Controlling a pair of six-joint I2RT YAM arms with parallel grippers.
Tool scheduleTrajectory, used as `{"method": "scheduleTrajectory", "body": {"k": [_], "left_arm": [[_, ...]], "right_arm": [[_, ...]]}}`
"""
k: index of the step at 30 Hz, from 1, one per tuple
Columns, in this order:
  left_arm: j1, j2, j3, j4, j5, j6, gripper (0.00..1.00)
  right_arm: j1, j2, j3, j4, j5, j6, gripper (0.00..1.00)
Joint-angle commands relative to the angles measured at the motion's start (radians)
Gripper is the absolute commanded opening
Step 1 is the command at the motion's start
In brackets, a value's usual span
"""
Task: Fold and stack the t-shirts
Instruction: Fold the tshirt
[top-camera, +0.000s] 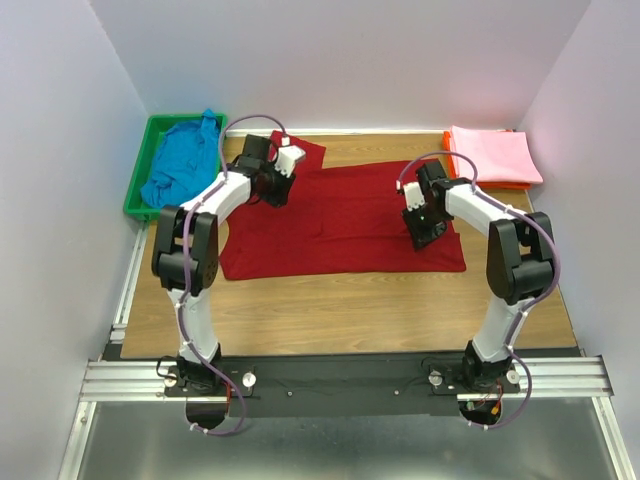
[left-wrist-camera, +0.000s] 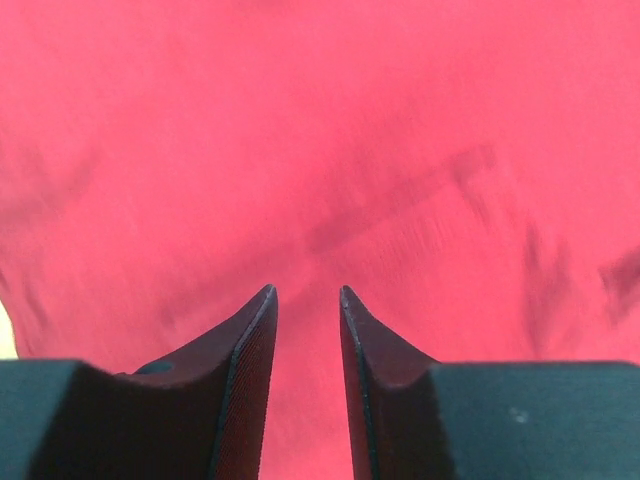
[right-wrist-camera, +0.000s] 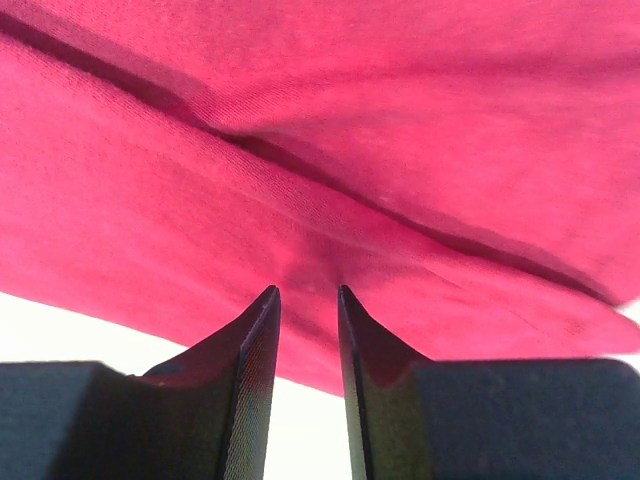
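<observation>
From my station I see two containers at the far corners of the wooden table (top-camera: 350, 310), and each holds a shirt. The green plastic bin (top-camera: 138, 178) at the far left holds the bright blue t-shirt (top-camera: 185, 162), crumpled in a loose heap, with a bit of cloth riding up at the bin's far rim. The thin orange tray (top-camera: 449, 160) at the far right carries the light pink t-shirt (top-camera: 492, 155), folded flat into a neat rectangle that covers nearly all of the tray. Between them the dark red t-shirt (top-camera: 340, 225) of soft cloth lies spread wide across the middle of the table, with one sleeve pointing toward the far left near the bin. My left gripper (top-camera: 280, 185) sits over that far-left part of the shirt. In the left wrist view its fingers (left-wrist-camera: 240, 380) are part open with a clear gap between them, nothing is caught in it, and the red cloth fills the view beyond. My right gripper (top-camera: 425, 235) is at the shirt's right end near the front edge. In the right wrist view its fingers (right-wrist-camera: 240, 380) are open about as far and empty over the red cloth near its hem, where a dark crease puckers right at the tips. A long fold runs across the cloth above them.
</observation>
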Motion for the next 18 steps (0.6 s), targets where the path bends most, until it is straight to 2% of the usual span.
{"method": "scheduleTrajectory", "body": {"k": [1, 3, 10, 18], "left_arm": [[0.002, -0.162, -0.114, -0.132, 0.052, 0.134, 0.43], [0.010, -0.239, -0.218, -0.209, 0.063, 0.224, 0.44], [0.025, -0.261, -0.338, -0.223, -0.009, 0.301, 0.44], [0.041, -0.256, -0.485, -0.214, -0.075, 0.368, 0.42]], "right_arm": [[-0.010, -0.052, 0.027, 0.015, 0.090, -0.086, 0.37], [-0.023, 0.001, 0.029, 0.033, 0.117, -0.138, 0.37], [-0.032, 0.074, -0.009, 0.093, 0.159, -0.181, 0.36], [-0.026, -0.013, -0.192, 0.096, 0.139, -0.197, 0.36]]}}
